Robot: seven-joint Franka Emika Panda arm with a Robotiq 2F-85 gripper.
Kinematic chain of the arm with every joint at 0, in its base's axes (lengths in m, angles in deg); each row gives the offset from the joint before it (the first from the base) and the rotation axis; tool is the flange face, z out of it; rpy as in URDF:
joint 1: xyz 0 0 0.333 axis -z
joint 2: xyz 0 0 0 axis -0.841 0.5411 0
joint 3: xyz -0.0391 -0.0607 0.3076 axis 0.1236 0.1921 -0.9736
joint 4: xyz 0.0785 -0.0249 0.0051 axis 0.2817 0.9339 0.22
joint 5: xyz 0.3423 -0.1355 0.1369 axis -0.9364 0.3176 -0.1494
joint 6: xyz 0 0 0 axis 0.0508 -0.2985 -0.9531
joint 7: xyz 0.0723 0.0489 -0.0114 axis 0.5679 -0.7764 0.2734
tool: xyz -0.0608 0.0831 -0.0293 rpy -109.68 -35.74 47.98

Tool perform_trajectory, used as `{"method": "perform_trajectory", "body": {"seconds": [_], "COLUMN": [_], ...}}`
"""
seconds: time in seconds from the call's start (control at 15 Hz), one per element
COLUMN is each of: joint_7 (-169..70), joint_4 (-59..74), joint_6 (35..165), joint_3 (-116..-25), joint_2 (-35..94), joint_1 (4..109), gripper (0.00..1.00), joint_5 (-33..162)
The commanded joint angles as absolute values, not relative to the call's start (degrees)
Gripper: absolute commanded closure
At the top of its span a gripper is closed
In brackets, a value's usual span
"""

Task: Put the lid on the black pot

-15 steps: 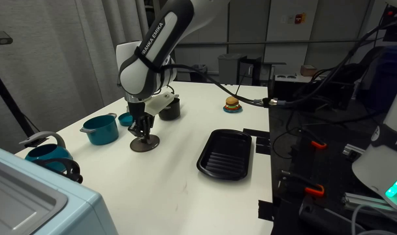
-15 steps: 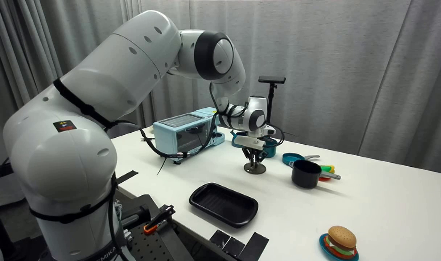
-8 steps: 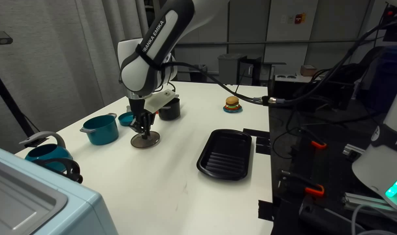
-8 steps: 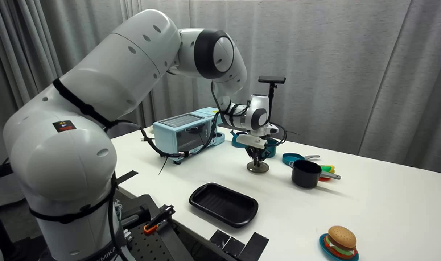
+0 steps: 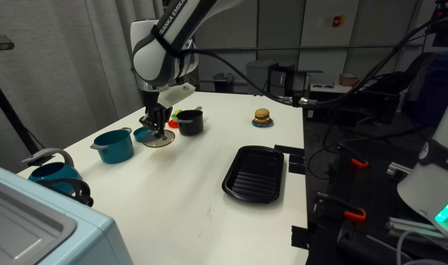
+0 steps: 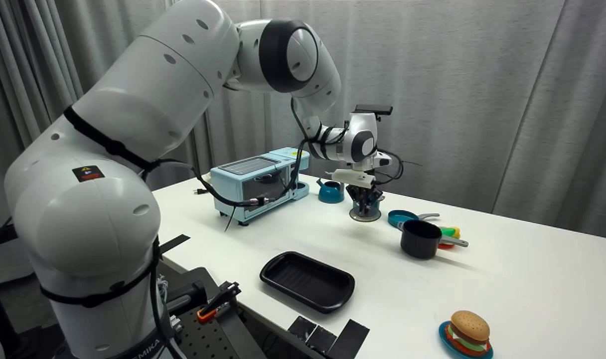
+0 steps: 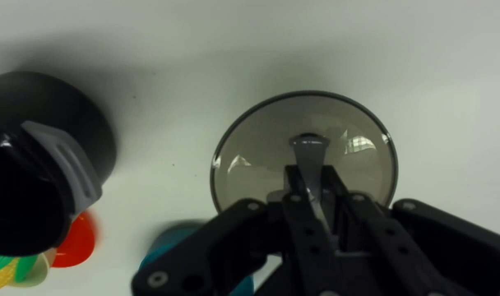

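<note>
Currently, the gripper (image 7: 309,177) pinches the knob (image 7: 310,156) of the transparent lid (image 7: 262,152), suspended above the table (image 5: 209,235). The uncovered black saucepan (image 6: 420,243) stands near, leftward in the wrist view; sideways travel appears required.

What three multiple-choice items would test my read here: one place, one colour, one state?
1. Where does the claw hold the lid?
A) Inside the grill pan
B) Above the table
C) Over the toy burger

2. What colour is the toaster oven?
A) Red
B) Yellow
C) Light blue

3. How does the black pot stand?
A) Upright, open
B) On its side
C) Upside down

Right letters:
1 B: both exterior views show it hanging from the claw, clear of the tabletop.
2 C: its casing is light blue in both exterior views.
3 A: its uncovered mouth faces up in both exterior views.
</note>
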State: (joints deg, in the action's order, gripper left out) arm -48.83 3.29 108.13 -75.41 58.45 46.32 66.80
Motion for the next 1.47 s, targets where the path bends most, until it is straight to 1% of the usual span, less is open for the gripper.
{"method": "perform_trajectory", "body": {"seconds": [0.0,0.73,1.4], "joint_7": [-50.35,-54.1,-58.05], "joint_4": [4.4,5.77,6.22], "joint_6": [107.89,108.66,109.52], "joint_3": [-73.77,-68.72,-65.11], "joint_2": [55.92,52.35,52.83], "joint_1": [46.64,48.37,50.92], "gripper": [0.96,0.96,0.96], "joint_5": [67.57,68.1,68.11]}}
